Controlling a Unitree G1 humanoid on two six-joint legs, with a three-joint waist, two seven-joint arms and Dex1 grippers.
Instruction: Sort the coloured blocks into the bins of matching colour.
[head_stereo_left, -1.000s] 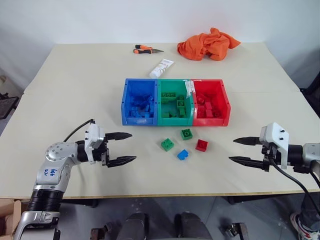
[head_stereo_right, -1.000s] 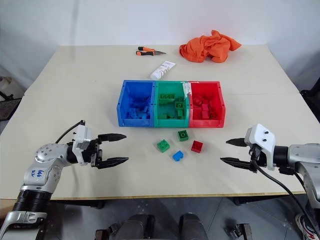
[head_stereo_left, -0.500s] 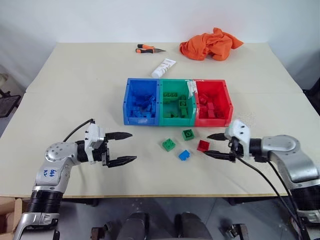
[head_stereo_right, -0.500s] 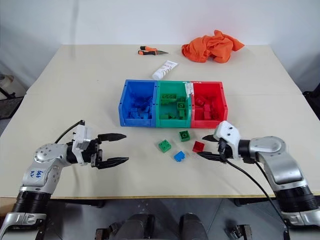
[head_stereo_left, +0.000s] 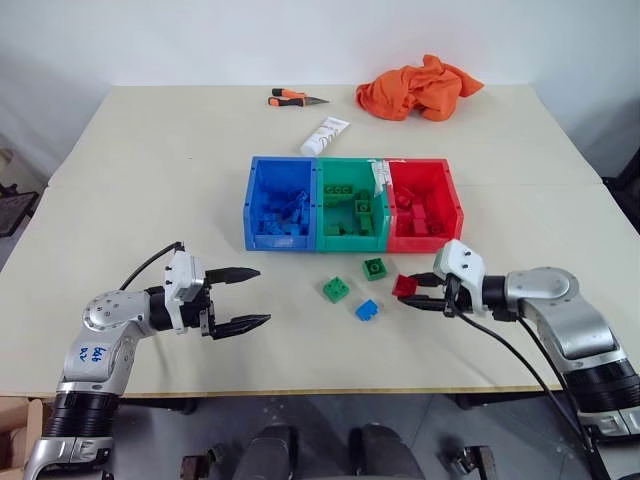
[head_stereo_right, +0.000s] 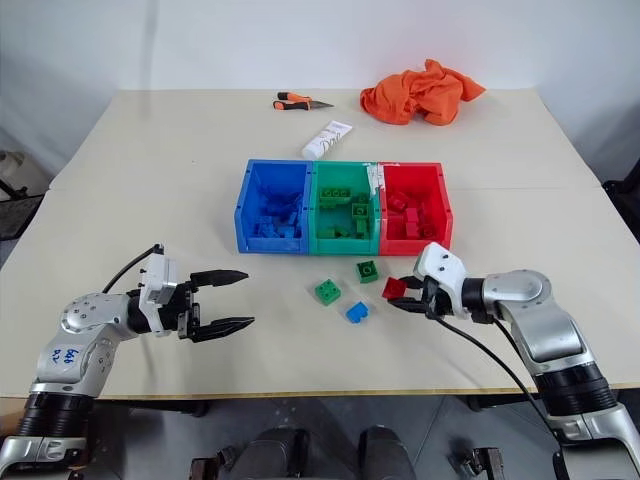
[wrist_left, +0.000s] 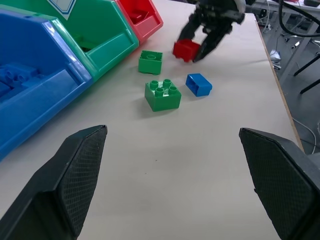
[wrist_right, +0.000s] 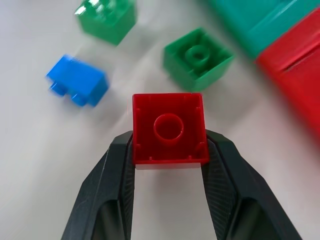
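My right gripper (head_stereo_left: 410, 291) is shut on a red block (wrist_right: 169, 127), low over the table in front of the red bin (head_stereo_left: 425, 243). Two green blocks (head_stereo_left: 337, 290) (head_stereo_left: 375, 268) and a blue block (head_stereo_left: 367, 310) lie loose on the table just left of it. The three joined bins stand behind them: the blue bin (head_stereo_left: 280, 243), the green bin (head_stereo_left: 350, 243) and the red bin, each holding several blocks of its own colour. My left gripper (head_stereo_left: 262, 296) hovers open and empty over the table at the left, apart from the blocks.
At the far side of the table lie an orange cloth (head_stereo_left: 418, 87), an orange-handled tool (head_stereo_left: 292, 98) and a white tube (head_stereo_left: 323, 135). Bare tabletop lies around both grippers, and the table's front edge (head_stereo_left: 330, 392) runs close below them.
My right gripper has come in from the right to the red block and closed on it. The left gripper has stayed where it was, open.
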